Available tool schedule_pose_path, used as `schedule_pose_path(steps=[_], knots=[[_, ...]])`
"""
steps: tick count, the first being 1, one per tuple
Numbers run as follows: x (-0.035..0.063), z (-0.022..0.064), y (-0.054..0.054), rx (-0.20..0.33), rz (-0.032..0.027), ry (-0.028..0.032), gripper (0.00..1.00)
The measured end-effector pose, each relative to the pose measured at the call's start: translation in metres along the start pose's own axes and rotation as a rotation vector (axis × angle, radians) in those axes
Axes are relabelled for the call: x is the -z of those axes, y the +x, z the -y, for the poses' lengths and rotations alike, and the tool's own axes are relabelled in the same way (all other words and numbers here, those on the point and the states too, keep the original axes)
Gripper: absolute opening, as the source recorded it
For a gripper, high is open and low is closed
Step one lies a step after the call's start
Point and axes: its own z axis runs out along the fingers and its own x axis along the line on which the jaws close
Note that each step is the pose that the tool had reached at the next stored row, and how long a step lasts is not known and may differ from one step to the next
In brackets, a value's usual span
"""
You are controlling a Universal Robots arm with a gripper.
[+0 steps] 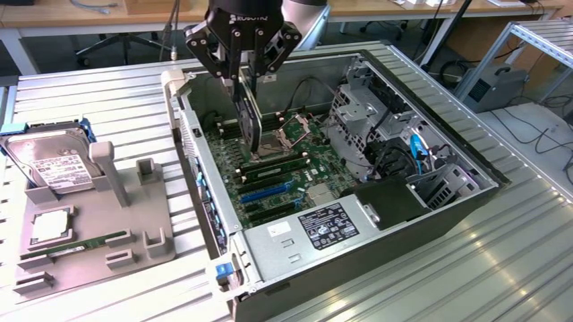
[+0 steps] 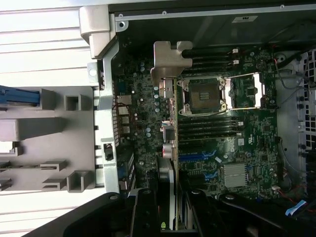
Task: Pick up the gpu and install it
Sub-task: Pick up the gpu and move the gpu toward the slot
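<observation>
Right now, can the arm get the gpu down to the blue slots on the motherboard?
Probably yes. The case side is open, the jaws hold the gpu upright above the motherboard, and nothing appears to lie over the blue slots, though they seem to sit beside the card, not under it.

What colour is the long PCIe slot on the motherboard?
The PCIe slot is blue, clearest in the exterior view.

Arm [image 1: 309,12] at far side of scene, wrist turned straight down. Gripper [image 1: 248,74] black, hanging vertical, outer linkages splayed to either side. Fingers [image 2: 144,210] drawn partway in, one on each face of the gpu [image 1: 253,121], pinching its top edge; card hangs upright beneath them. Both fingers in contact, grip roughly centred
</observation>
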Motion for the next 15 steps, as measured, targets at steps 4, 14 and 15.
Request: schedule_pose_path(steps=[4,14,15], knots=[[-0.0009,0.0,-0.0001,0.0,0.0,0.0,0.27],[-0.0031,0.0001,-0.0004,0.0,0.0001,-0.0001,0.27],[-0.0033,0.0001,-0.0004,0.0,0.0001,-0.0001,0.27]])
